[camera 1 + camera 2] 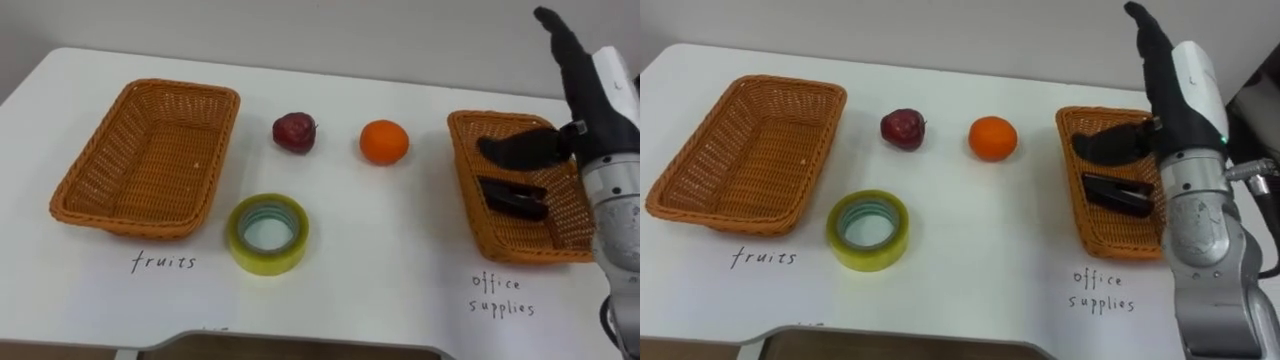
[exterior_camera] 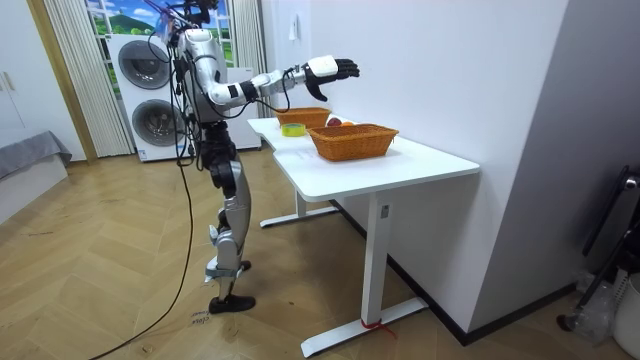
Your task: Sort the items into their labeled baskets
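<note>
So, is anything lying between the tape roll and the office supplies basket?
Nothing visible. The tape roll sits on bare table, and the stretch to the right basket is free; the orange lies farther back, off that line. The right hand is raised open over the basket.

A: Light?
B: Bright, even light is washing the table (image 1: 400,250); a soft shadow is hugging the tape roll (image 1: 268,233), lower centre.
A: Room view?
B: Brightest patch is glowing upper left, beside curtains (image 2: 70,70).
</note>
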{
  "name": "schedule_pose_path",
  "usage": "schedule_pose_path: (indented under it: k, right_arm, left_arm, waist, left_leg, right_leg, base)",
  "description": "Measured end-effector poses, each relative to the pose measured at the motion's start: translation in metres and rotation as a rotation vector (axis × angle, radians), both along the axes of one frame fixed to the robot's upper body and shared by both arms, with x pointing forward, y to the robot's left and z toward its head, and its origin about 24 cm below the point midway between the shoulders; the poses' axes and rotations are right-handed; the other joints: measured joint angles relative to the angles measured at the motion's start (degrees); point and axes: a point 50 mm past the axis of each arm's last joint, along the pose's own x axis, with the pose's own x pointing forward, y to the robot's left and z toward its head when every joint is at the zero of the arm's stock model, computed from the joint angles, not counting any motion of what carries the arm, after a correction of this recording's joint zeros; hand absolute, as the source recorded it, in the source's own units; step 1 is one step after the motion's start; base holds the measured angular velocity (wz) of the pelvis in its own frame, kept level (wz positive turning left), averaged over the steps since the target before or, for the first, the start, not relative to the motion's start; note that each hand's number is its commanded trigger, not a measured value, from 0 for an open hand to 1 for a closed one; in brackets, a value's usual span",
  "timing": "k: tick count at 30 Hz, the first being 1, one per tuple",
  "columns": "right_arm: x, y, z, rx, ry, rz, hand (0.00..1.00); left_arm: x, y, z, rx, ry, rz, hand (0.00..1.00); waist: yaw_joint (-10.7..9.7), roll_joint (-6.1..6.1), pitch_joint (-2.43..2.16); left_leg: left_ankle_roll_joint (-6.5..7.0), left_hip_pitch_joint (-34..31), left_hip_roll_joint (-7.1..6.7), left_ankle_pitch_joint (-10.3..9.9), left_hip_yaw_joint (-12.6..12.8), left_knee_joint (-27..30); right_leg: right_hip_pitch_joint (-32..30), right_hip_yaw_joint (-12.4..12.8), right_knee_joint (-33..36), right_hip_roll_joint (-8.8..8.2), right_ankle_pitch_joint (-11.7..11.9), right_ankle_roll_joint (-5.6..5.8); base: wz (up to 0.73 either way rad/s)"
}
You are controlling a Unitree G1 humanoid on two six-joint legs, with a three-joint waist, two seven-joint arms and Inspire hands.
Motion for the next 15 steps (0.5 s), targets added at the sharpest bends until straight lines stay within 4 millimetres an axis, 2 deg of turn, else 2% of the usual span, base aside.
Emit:
schedule_pose_path:
  k: [3,6,8,10,15]
  right_arm:
    - [-0.001,0.004,0.005,-0.004,-0.004,0.036,0.00]
    - [-0.001,0.014,0.011,-0.013,-0.012,0.091,0.00]
    - [0.002,0.022,0.012,-0.016,-0.008,0.129,0.00]
    - [0.003,0.027,0.011,-0.016,0.009,0.162,0.00]
    - [0.005,0.049,0.011,-0.046,0.061,0.283,0.00]
  left_arm:
    - [0.004,0.002,0.001,0.005,-0.016,-0.006,0.00]
    - [0.005,0.004,0.001,0.013,-0.018,-0.028,0.00]
    - [0.006,0.005,0.002,0.019,-0.015,-0.044,0.00]
    - [0.009,0.005,0.002,0.023,-0.021,-0.051,0.00]
    - [0.013,0.005,0.002,0.023,-0.026,-0.069,0.00]
  waist:
    - [0.77,-0.43,0.14]
    - [1.38,-0.91,0.08]
    - [1.25,-1.00,0.15]
    - [2.17,-1.13,0.08]
    - [2.58,-1.04,0.14]
  left_leg:
    - [-0.01,-0.06,-0.01,0.01,0.00,-0.05]
    - [-0.01,-0.30,-0.01,0.01,0.08,-0.08]
    - [-0.01,-0.30,-0.01,0.01,0.03,-0.06]
    - [0.00,-0.28,0.01,0.01,0.01,0.18]
    - [0.00,-0.98,-0.08,0.00,-1.41,0.72]
  right_leg:
    - [-0.06,-0.06,-0.01,0.00,0.00,0.00]
    - [-0.38,-0.07,0.00,-0.01,0.00,0.00]
    - [-0.38,-0.19,-0.02,-0.01,0.00,0.00]
    - [-0.42,-0.28,-0.02,-0.01,0.00,0.00]
    - [-0.19,-1.67,-0.03,-0.08,0.01,0.01]
  base:
    - [0.00]
    - [0.00]
    - [0.00]
    - [0.00]
    - [0.13]
